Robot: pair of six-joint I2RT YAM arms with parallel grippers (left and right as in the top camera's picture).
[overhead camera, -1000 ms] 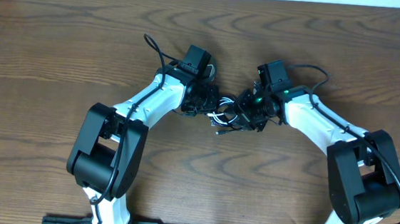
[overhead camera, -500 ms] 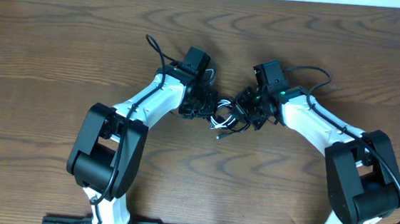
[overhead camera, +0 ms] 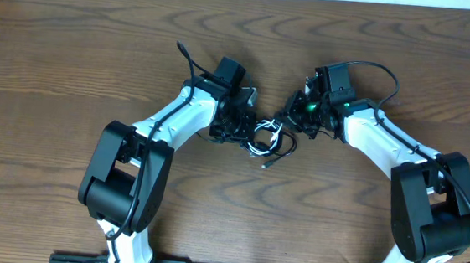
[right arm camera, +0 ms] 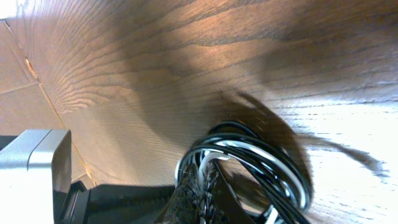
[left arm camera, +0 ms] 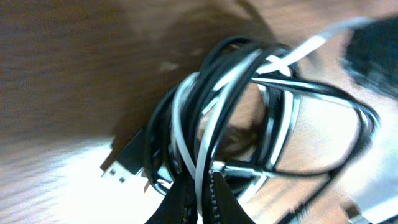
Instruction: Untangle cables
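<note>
From overhead I see the cables as a small knot of black and white loops on the bench, lying between the two arms, with one black tail running toward the near edge. That view hides both sets of fingertips under the wrists. The left wrist view fills this in: the left claw is pinched nearly closed at the bottom of the picture, with the white cord and a black strand caught between its tips. The loops fan out above it, and a flat black plug lies on the wood just beside the bundle. In the right wrist view, the right claw is likewise squeezed together on black and white coils, which curl away to the right over their own shadow. The left arm's dark body and a grey housing crowd the lower left of that view.
</note>
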